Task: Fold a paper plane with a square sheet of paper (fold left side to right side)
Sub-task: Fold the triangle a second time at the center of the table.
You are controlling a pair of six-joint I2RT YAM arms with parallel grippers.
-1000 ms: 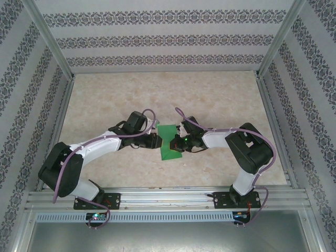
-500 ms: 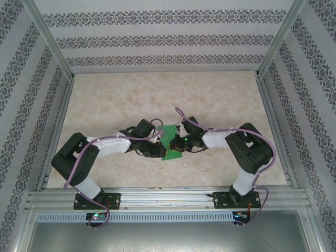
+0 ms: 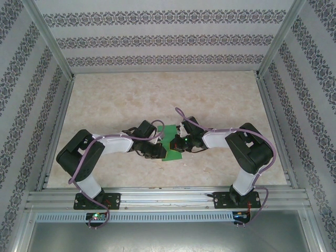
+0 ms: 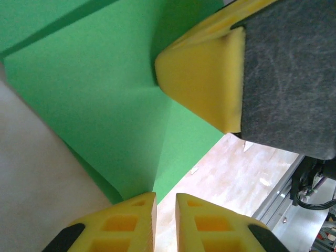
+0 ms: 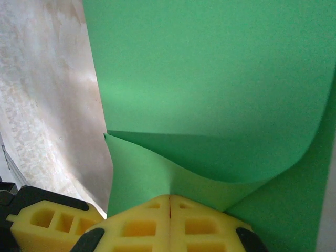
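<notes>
Out on the counter (image 3: 220,94), right tool (image 5: 169,198) pinches the square sheet of paper (image 5: 210,79), left tool (image 4: 165,195) barely ajar, so one tug could skew the crease.

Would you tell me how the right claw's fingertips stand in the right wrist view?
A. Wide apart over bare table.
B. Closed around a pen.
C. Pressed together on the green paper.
C: the tips of the right claw meet with no gap, and the paper curls up from between them.
</notes>
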